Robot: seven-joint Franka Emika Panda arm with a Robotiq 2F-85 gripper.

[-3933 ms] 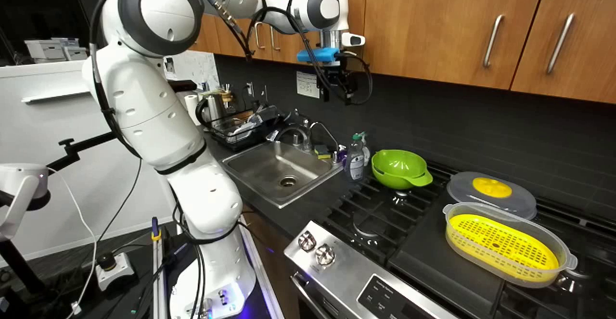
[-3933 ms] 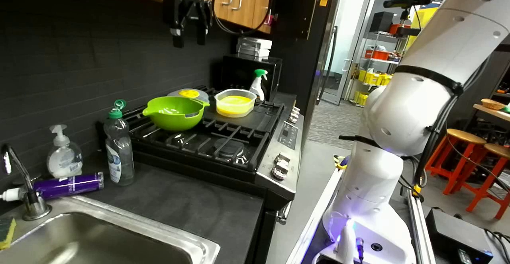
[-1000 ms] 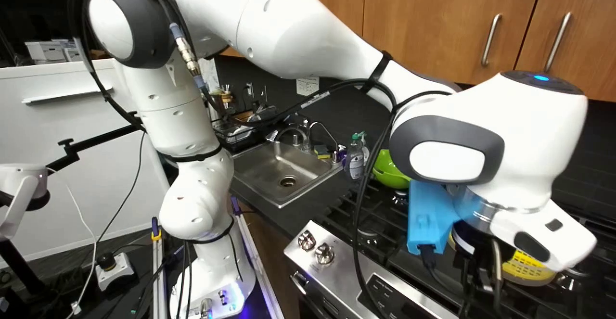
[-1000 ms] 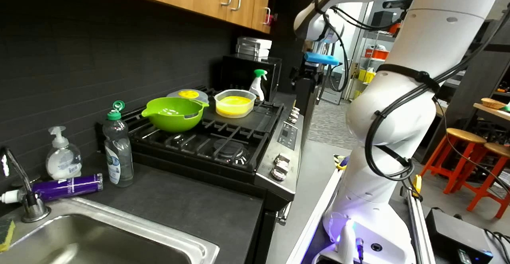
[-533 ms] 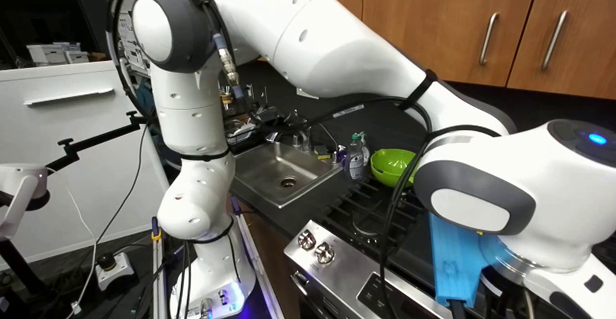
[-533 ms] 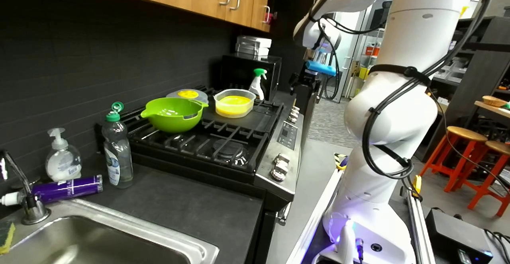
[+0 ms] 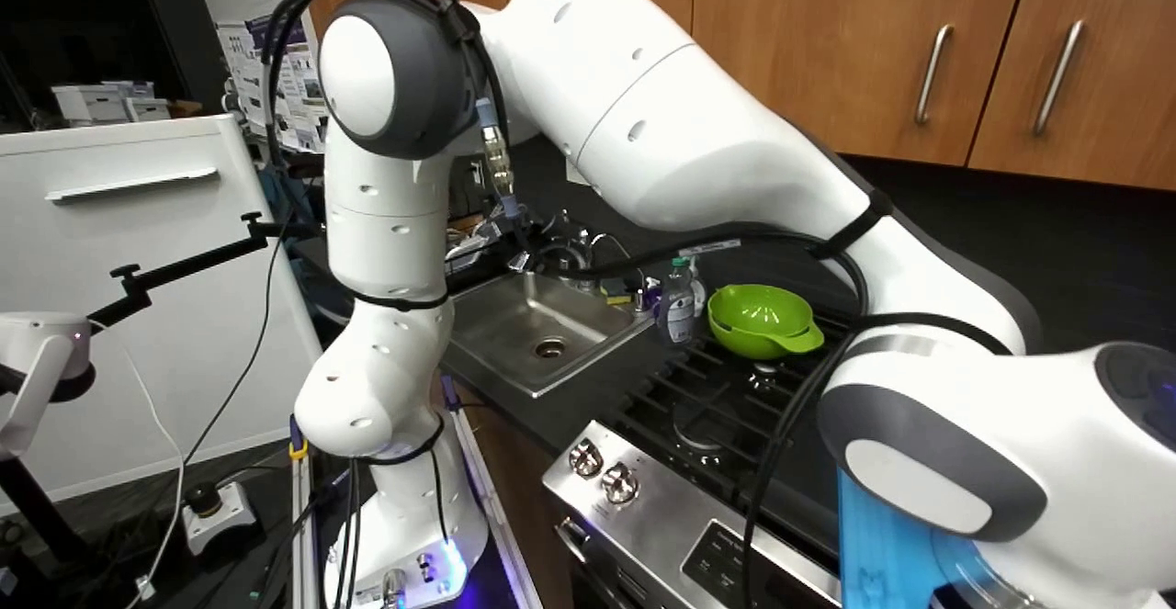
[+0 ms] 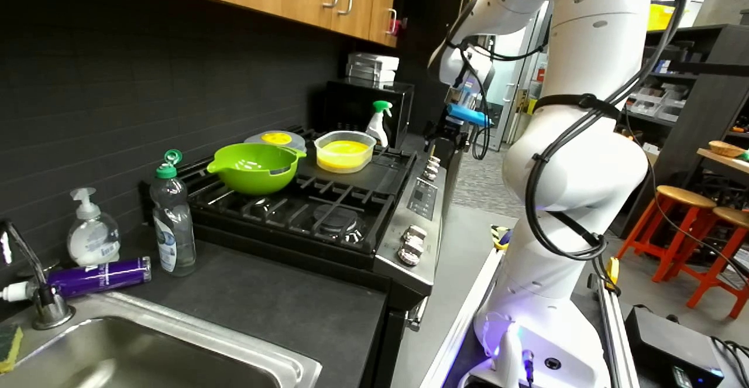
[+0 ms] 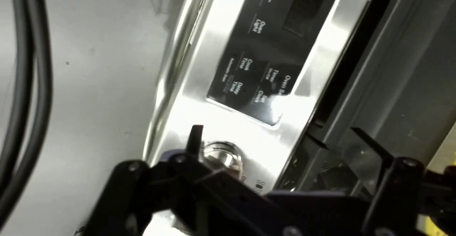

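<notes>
Stove knob [image 9: 223, 155], beside the dark control display [image 9: 276, 52], now stands within easier reach, we judge — we find the gripper [image 9: 275, 128] lower than a second ago, spread wide, holding nothing.
</notes>
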